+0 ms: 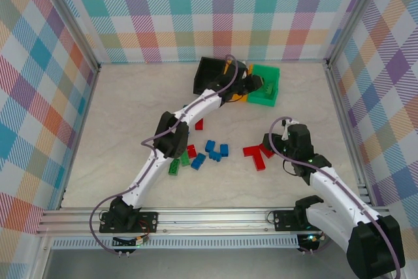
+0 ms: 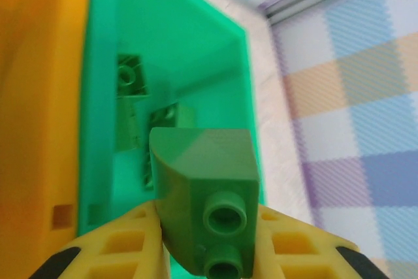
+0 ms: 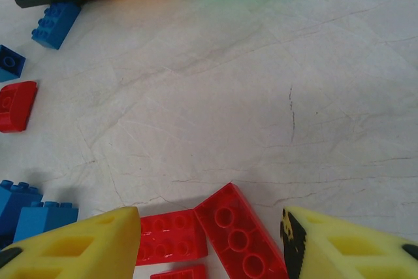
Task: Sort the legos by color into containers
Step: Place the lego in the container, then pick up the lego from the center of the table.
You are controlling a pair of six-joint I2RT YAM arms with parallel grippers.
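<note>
The legos were glossy moulded plastic with round studs. The one in the left gripper [image 2: 206, 253] was a green brick [image 2: 202, 187] with a sloped, smooth top and two studs facing the wrist camera. The ribbed yellow fingers [image 2: 111, 253] were clamped on its sides, holding it over the open mouth of the green bin [image 2: 189, 50]. Two more green pieces [image 2: 130, 76] lay inside against the bin's wall. The orange bin [image 2: 39, 96] stood joined beside it, and the black bin [image 1: 210, 73] sat at the far end of the row, all three thin-walled and rectangular. The right gripper [image 3: 209, 233] hung low over the table with its jaws spread apart and gripping nothing. An oblong red brick [image 3: 238, 236] and a second red one [image 3: 171, 236] lay on the surface between its fingers; I could not tell whether they touched them. Blue bricks [image 1: 212, 150], more red ones and a couple of green ones [image 1: 176, 166] lay scattered mid-table, most of them well apart from the bins. The tabletop [image 3: 261, 96] was pale and marble-veined, with fine scratches. Pastel plaid walls [image 1: 215, 11] enclosed it on three sides, and an aluminium rail [image 1: 215, 217] ran along the near edge.
</note>
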